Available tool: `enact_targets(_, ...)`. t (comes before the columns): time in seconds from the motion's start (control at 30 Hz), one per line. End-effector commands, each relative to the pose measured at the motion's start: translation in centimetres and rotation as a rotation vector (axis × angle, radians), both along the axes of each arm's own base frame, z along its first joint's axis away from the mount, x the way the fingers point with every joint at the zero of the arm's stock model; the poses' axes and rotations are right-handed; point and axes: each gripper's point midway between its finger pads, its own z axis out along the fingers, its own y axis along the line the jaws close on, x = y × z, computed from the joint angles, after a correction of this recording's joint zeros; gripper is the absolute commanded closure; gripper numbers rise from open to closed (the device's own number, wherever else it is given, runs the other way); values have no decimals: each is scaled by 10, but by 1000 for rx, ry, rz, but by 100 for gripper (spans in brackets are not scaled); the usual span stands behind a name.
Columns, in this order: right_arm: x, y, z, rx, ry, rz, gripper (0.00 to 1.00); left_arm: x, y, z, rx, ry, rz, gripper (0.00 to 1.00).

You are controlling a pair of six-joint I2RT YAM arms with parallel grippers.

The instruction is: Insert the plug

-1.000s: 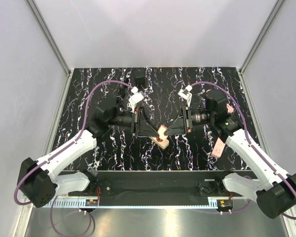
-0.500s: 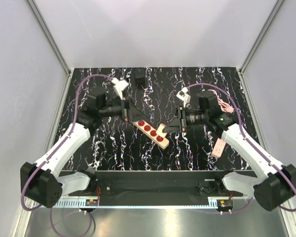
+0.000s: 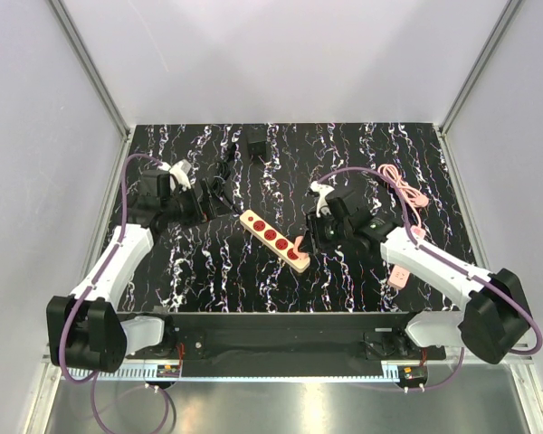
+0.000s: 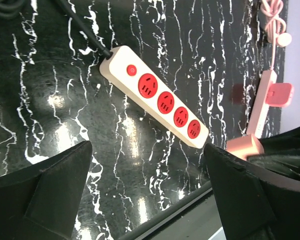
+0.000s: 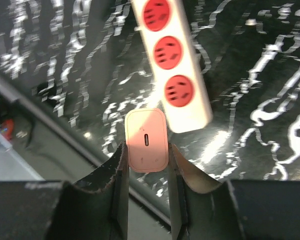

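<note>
The plug is held in the right gripper, by the strip's near end. It is a small pink block between the gripper's fingers. The cream strip (image 3: 273, 237) lies flat on a diagonal, its four red sockets facing up and its red switch at the far-left end. A thin black cord (image 4: 85, 30) leaves that switch end toward the far left. The right gripper (image 5: 146, 150) is clamped on the plug, one finger pressed to each side, with the plug's slot facing the wrist camera. The plug hangs just off the strip's near end, close by the last socket; I cannot tell whether it touches the strip. The left gripper (image 3: 213, 201) is over the table to the left of the switch end, clear of the strip, with its jaws spread wide and nothing between them. A pink cable (image 3: 403, 185) lies looped on the table's right side, beyond the right arm.
</note>
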Motion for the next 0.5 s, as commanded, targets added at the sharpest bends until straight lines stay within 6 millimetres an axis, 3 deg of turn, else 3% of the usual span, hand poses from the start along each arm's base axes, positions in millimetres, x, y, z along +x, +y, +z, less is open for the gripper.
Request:
enact_targets(0.0,29,-5,13,17,-169,-106,100,4,7,12,40,-78,14,1)
enact_targets(0.07,21,1,1,60,-142,-87,100,4,7,12,40,-79,17,1)
enact_targets(0.13,24,12,5,127,-177,-83,100,4,7,13,37,-85,18,1)
enact_targets(0.27,25,18,-13,127,-188,-83,100,4,7,15,36,-92,16,1)
enact_targets(0.47,34,26,-7,159,-271,-79,100,4,7,14,37,-93,15,1)
